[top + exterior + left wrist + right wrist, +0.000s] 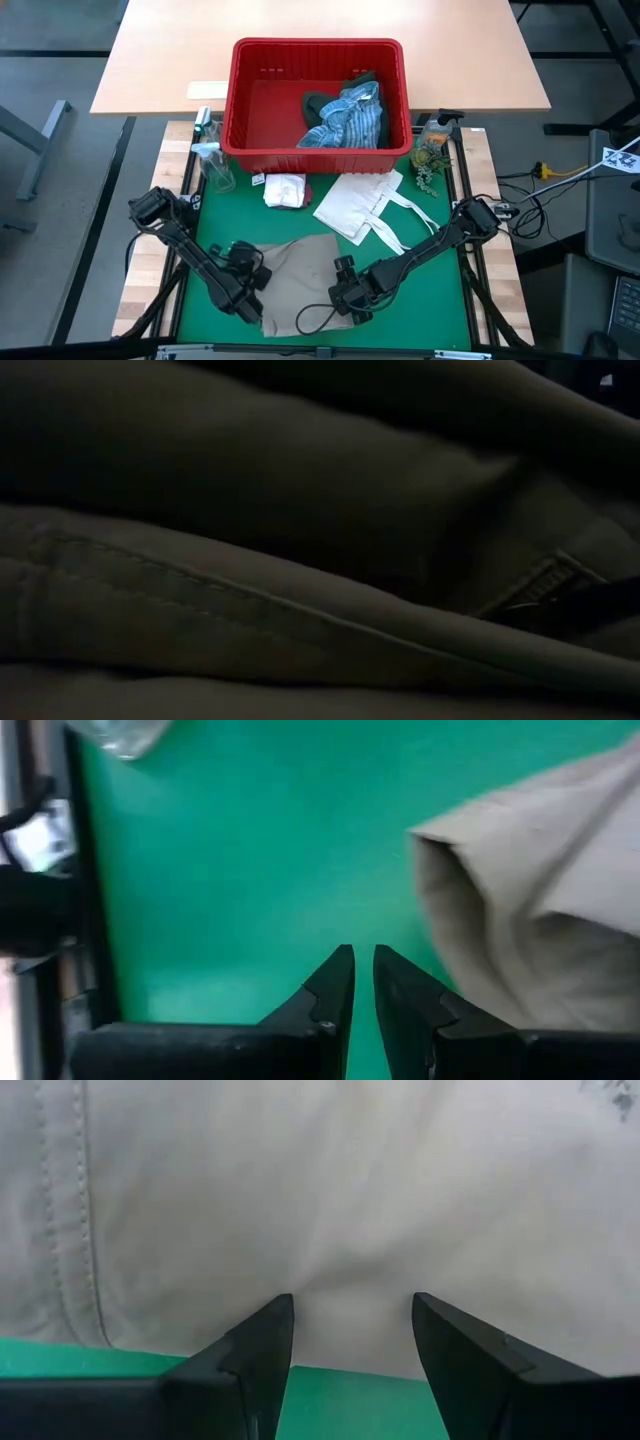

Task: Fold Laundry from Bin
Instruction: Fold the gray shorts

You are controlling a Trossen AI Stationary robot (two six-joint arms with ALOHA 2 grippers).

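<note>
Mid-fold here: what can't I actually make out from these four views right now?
- Low view: the tan garment fills it, hiding the table.
- High view: the left pincer and right pincer tips are masked by their own arms.
- High view: the laundry in the bin is heaped; lower pieces are hidden.

Looks like a robotics lab or test workspace rather than a home. Purpose-built rig: a green mat (300, 225) laid over a wood-edged tabletop (145, 280), framed by black rails, with two dark arms bolted at its sides. Pushed against a plain pale office desk (170, 50) on a grey floor (50, 150). Loose cables (545, 172) trailing off to the right beside a printed black-and-white marker tag (622, 158). Staged props on the mat: a red bin (318, 150) of laundry (345, 118), a clear spray bottle (213, 165), a small plant sprig (428, 165), a white tote bag (365, 205).
</note>
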